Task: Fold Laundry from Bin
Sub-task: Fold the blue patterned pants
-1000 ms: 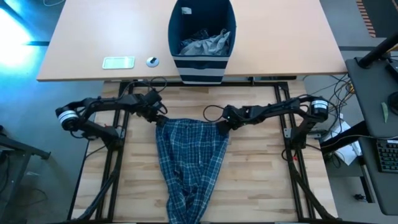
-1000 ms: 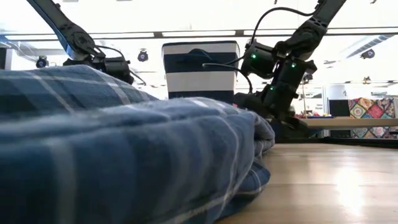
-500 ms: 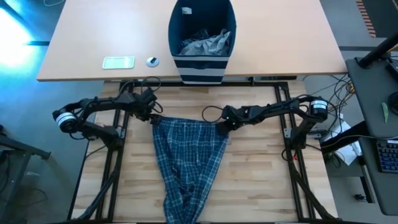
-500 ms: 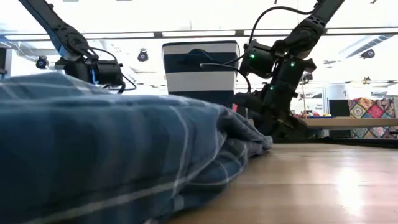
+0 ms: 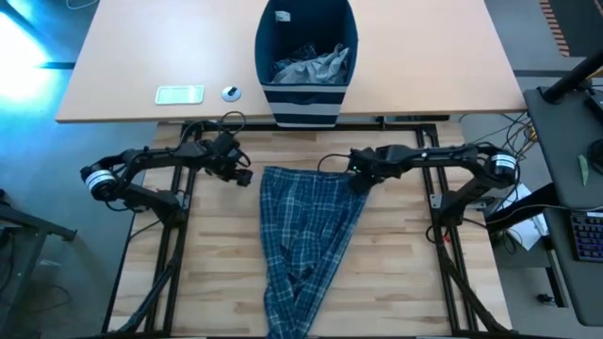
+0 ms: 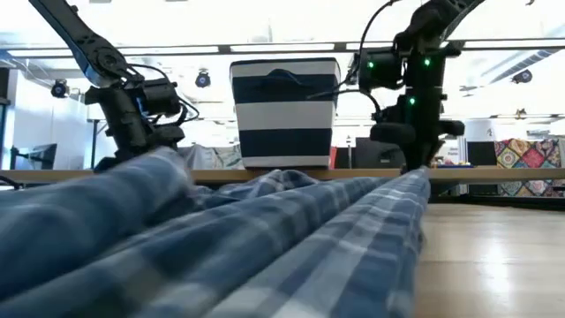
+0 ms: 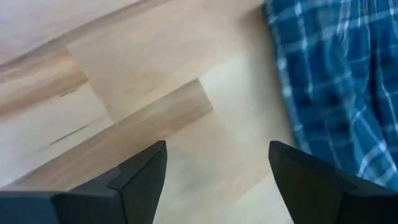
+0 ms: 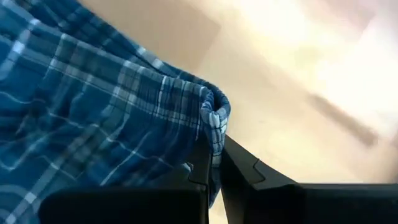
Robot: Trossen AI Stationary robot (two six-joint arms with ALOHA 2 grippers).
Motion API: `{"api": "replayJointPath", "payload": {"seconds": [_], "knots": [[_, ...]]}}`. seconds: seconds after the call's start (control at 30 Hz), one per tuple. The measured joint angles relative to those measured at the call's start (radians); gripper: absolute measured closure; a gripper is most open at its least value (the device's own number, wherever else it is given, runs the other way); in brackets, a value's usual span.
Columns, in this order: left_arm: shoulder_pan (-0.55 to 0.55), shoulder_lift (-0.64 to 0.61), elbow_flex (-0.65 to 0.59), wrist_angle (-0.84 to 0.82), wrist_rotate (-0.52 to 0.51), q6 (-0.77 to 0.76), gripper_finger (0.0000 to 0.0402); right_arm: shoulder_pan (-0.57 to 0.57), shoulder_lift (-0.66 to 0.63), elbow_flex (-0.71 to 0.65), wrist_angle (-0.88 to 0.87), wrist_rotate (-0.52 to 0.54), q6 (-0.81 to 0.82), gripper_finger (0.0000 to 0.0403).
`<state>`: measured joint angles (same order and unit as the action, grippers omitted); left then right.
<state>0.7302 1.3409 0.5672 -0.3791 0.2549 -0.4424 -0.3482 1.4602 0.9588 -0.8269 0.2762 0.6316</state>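
Blue-and-white plaid trousers point(image 5: 306, 235) lie on the wooden table, waist toward the far edge and legs running to the near edge. My right gripper point(image 5: 360, 181) is shut on the waist's right corner. My left gripper point(image 5: 243, 175) stands open just left of the waist's left corner point(image 5: 266, 173), with only bare wood between its fingers point(image 7: 149, 171). The navy striped bin point(image 5: 306, 99) stands on the desk beyond, with grey laundry point(image 5: 313, 66) inside it. My right gripper pinches the waist's right corner point(image 8: 214, 118) between its two shut fingers, on a folded-over edge of the cloth. The fingers come from above, pointing steeply down. That corner point(image 6: 413, 181) is raised a little off the table; the rest of the trousers lies slack on the wood.
A phone point(image 5: 179, 94) and a small round object point(image 5: 231, 92) lie on the far desk, left of the bin. Bare wood shows left point(image 5: 207, 254) and right point(image 5: 396, 254) of the trousers.
My right gripper has shut on the waist's right corner, risen and gone toward the table's right edge. The whole trousers have slid right with it, and the waist has spread flatter. The waist's left corner has come away from my left gripper, which stayed in place.
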Motion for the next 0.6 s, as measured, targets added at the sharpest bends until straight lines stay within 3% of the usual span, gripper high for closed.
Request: {"api": "replayJointPath", "payload": {"seconds": [0.13,0.23,0.43,0.6], "knots": [[-0.033,0.016,-0.028,0.150,0.093,-0.072,0.0137,-0.010,-0.016,0.032,-0.006,0.001,-0.027,0.0390],[-0.099,0.041,-0.036,0.238,0.093,-0.115,0.0137,-0.015,-0.006,0.033,-0.007,0.001,-0.042,0.0390],[-0.227,0.145,-0.030,0.246,-0.041,-0.120,0.0137,-0.022,-0.003,0.028,-0.021,-0.006,-0.078,0.0390],[-0.229,0.134,-0.012,0.178,-0.100,-0.101,0.0137,-0.059,-0.010,0.046,-0.208,0.053,-0.184,0.0390]]}}
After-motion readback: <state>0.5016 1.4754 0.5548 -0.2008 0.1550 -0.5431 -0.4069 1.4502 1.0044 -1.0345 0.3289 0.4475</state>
